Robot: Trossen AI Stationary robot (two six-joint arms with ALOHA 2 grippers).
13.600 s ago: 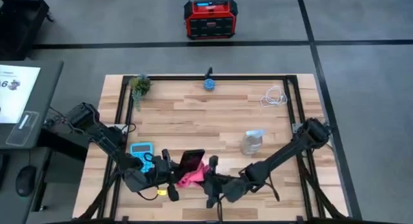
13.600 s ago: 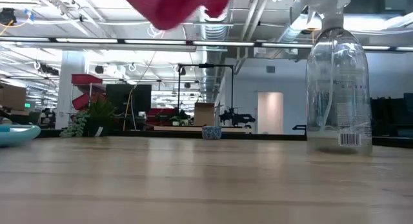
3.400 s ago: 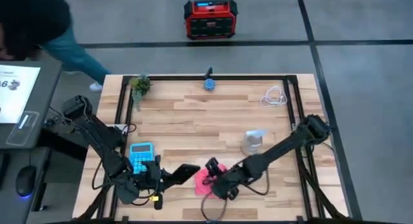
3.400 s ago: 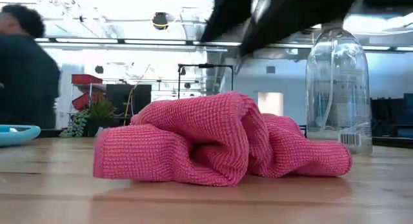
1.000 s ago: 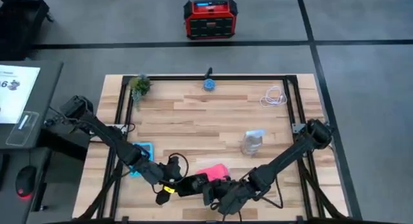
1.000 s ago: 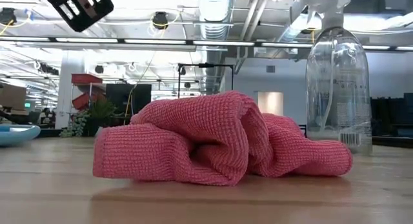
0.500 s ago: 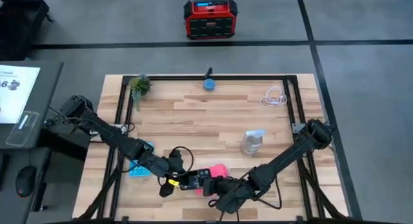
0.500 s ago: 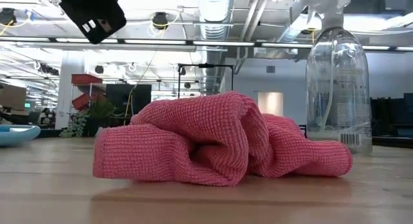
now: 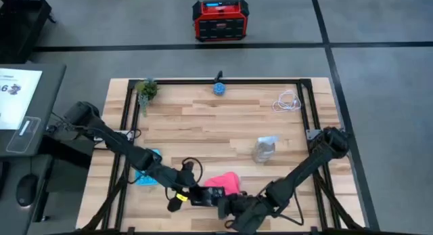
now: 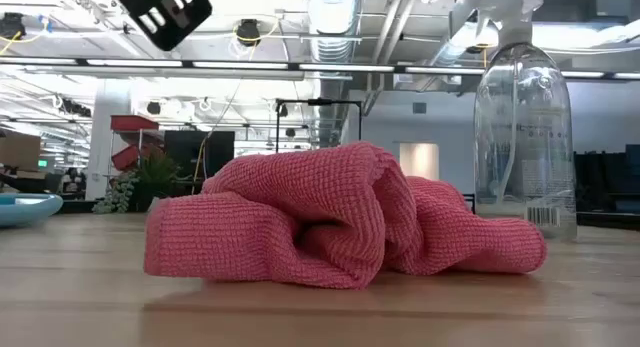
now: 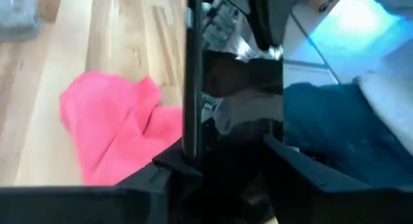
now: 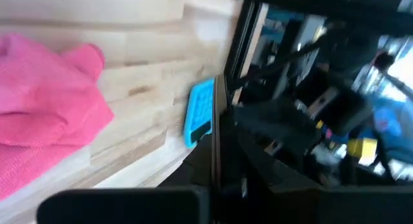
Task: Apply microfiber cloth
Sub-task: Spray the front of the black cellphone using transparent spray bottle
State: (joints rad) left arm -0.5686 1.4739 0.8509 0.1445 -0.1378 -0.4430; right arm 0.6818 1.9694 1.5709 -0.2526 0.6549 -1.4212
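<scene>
The pink-red microfiber cloth (image 9: 223, 181) (image 10: 330, 217) lies crumpled on the table near its front edge, and no gripper touches it. Just to its near left a black phone (image 9: 206, 194) is held above the wood. My left gripper (image 9: 193, 194) meets the phone from the left, my right gripper (image 9: 226, 202) from the right, and both are shut on it. The right wrist view shows the phone edge-on (image 11: 191, 88) (image 12: 218, 121), the left its glossy face, with the cloth (image 11: 110, 127) (image 12: 45, 101) beyond it. My left gripper holds the black phone between its two fingers, coming level from the table's left. The phone's thin edge (image 11: 191, 146) runs down into the gap; the fingers hide the exact spot. My right gripper has the phone's edge (image 12: 217, 172) between its fingers, coming from the table's right. The phone is lifted clear of the table.
A light blue calculator (image 9: 144, 176) lies under my left arm. A clear spray bottle (image 9: 265, 149) (image 10: 523, 137) stands right of centre. A small plant (image 9: 147, 89), a blue bowl (image 9: 219, 88) and a white cable (image 9: 287, 101) sit along the far edge.
My left arm has stretched toward the table's right, carrying its gripper and the phone a little that way. My right gripper has drawn back slightly toward the near edge. The cloth has stayed where it was.
</scene>
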